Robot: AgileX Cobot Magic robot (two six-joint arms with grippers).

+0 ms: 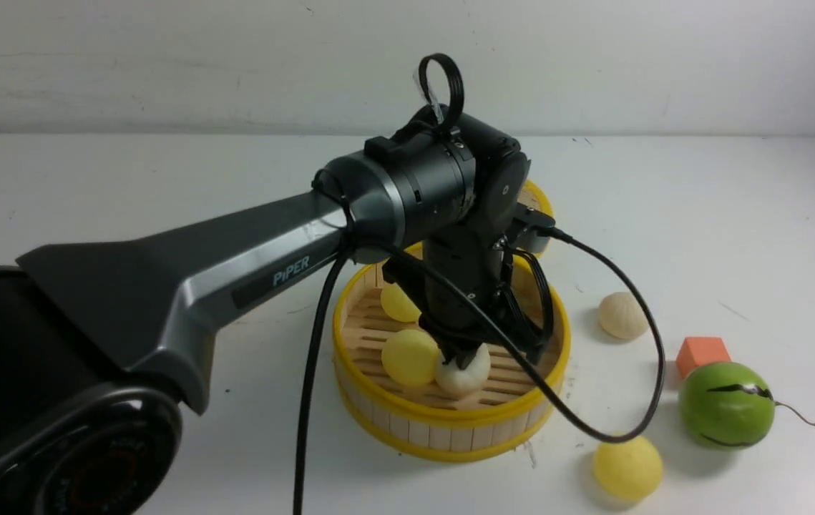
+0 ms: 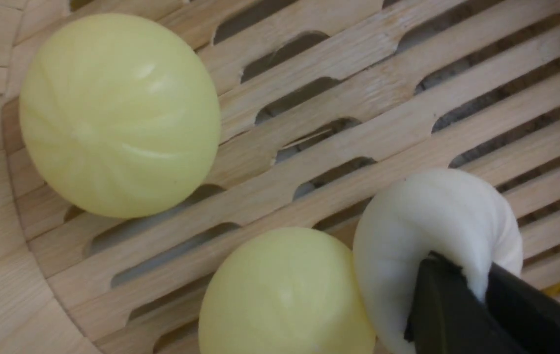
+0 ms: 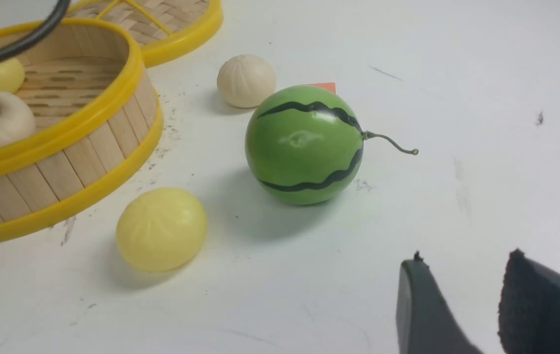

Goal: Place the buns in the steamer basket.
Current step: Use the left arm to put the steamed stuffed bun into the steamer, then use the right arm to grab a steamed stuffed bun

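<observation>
The steamer basket stands mid-table. My left gripper reaches down into it, shut on an off-white pleated bun that rests on or just above the slatted floor; the bun is pinched between the black fingers. Two pale yellow buns lie in the basket beside it, also in the left wrist view. Outside, an off-white bun and a yellow bun lie on the table. My right gripper is open and empty over bare table.
A green ball with black streaks and a stem sits right of the basket, an orange block behind it. The flat woven lid lies behind the basket. My left arm's cable loops over the basket's right side.
</observation>
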